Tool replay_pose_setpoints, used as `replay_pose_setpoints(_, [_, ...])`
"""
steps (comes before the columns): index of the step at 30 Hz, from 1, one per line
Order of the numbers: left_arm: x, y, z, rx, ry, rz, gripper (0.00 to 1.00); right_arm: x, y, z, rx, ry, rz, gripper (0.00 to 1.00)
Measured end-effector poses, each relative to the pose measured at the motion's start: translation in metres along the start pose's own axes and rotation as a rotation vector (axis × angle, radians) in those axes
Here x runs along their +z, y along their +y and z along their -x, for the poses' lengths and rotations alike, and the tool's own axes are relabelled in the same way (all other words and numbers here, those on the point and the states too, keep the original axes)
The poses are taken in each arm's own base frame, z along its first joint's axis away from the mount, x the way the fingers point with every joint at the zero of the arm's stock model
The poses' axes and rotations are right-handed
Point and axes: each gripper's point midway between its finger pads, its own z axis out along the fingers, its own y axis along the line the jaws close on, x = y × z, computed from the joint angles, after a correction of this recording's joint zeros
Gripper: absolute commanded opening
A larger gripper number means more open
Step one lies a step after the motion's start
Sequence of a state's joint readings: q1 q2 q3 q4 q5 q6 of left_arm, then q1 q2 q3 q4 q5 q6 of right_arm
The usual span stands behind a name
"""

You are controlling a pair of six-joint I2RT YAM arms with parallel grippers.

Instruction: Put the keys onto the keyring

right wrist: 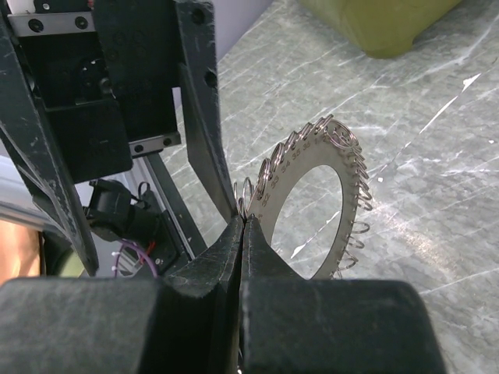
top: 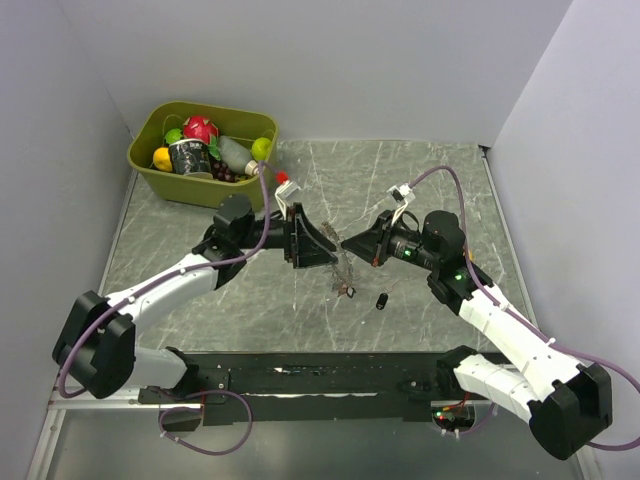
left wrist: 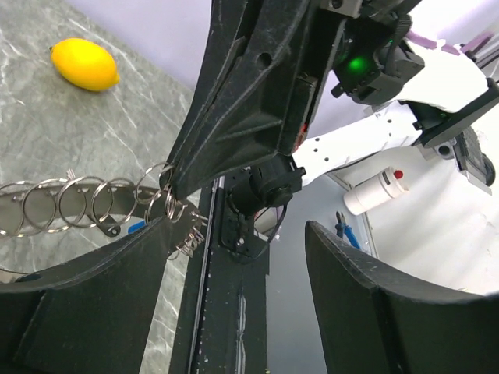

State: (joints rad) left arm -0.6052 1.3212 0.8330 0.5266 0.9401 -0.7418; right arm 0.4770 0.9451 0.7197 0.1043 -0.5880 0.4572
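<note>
A pale flat ring plate [right wrist: 290,167] with several small split keyrings round its rim hangs tilted between my two grippers [top: 343,270]. My right gripper [right wrist: 244,220] is shut on one keyring at the plate's near edge; it also shows in the top view [top: 347,243]. My left gripper [left wrist: 238,226] is open wide, with one fingertip [right wrist: 226,199] right beside the pinched ring [left wrist: 166,185]. Its jaws hold nothing. A row of keyrings [left wrist: 62,204] shows in the left wrist view. A black key [top: 382,300] lies on the table below and another small key [top: 350,292] hangs from the plate.
A green bin [top: 185,188] of fruit and bottles stands at the back left and shows in the right wrist view [right wrist: 382,23]. A lemon [left wrist: 84,64] lies on the marble table. A black rail [top: 300,375] runs along the near edge.
</note>
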Motion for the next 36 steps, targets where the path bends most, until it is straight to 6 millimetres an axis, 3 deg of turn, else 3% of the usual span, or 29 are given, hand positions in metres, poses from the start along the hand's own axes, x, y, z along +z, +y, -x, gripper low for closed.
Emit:
replay_pose_setpoints(17, [0.007,0.014,-0.001,-0.011,0.003,0.036,0.62,0.000,-0.003,0.000,0.005,-0.002,-0.008,0.00])
replay_pose_setpoints(25, [0.010,0.020,0.003,-0.004,-0.021,0.055,0.51,0.000,-0.002,-0.001,0.025,-0.008,0.001,0.00])
replay_pose_setpoints(28, [0.012,0.024,0.001,-0.011,-0.017,0.059,0.44,0.000,-0.002,-0.002,0.038,-0.009,0.003,0.00])
replay_pose_setpoints(34, [0.015,0.032,-0.004,-0.024,-0.010,0.069,0.19,0.000,-0.002,-0.005,0.051,-0.011,0.007,0.00])
replay_pose_setpoints(36, [0.016,0.035,-0.004,-0.027,-0.011,0.075,0.05,0.000,-0.002,-0.004,0.051,-0.013,0.009,0.00])
